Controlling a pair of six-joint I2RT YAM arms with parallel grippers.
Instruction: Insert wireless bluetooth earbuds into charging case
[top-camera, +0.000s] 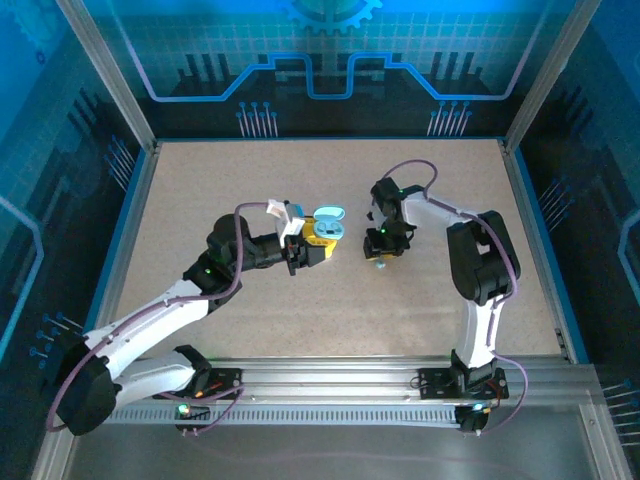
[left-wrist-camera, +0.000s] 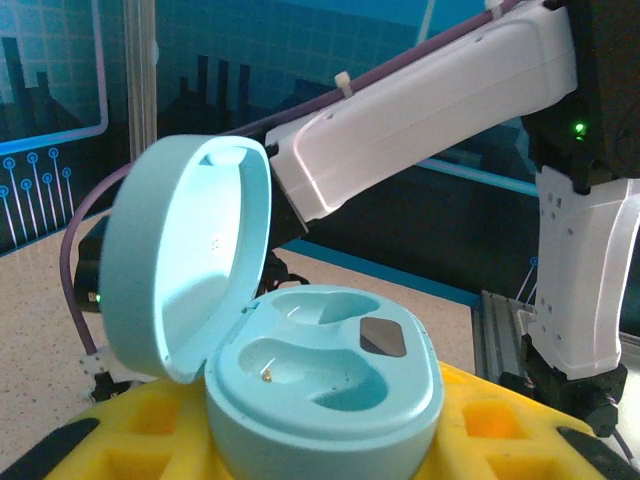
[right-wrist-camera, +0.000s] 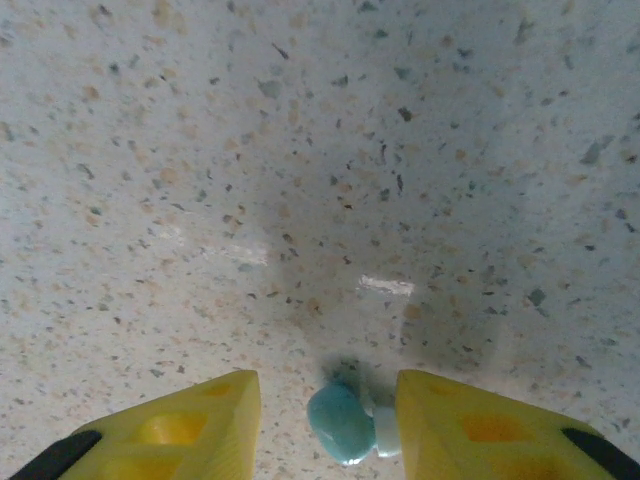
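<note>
The pale blue charging case (left-wrist-camera: 325, 375) stands with its lid (left-wrist-camera: 185, 265) swung open, and both moulded wells show bare. My left gripper (left-wrist-camera: 325, 445) is shut on the case's lower body, its yellow fingers (left-wrist-camera: 120, 440) on either side. From above, the case (top-camera: 328, 222) sits at the left gripper (top-camera: 318, 243) near the table's middle. A pale blue earbud (right-wrist-camera: 340, 425) with a white tip lies on the speckled table between my right gripper's (right-wrist-camera: 328, 392) yellow fingers (right-wrist-camera: 200, 425). It touches the right finger, with a gap to the left one. The right gripper (top-camera: 381, 260) points down at the table.
The speckled tabletop (top-camera: 250, 320) is walled by blue panels and aluminium posts. The right arm's white link (left-wrist-camera: 430, 110) crosses behind the open case in the left wrist view. A rail (top-camera: 330, 375) with both arm bases runs along the near edge.
</note>
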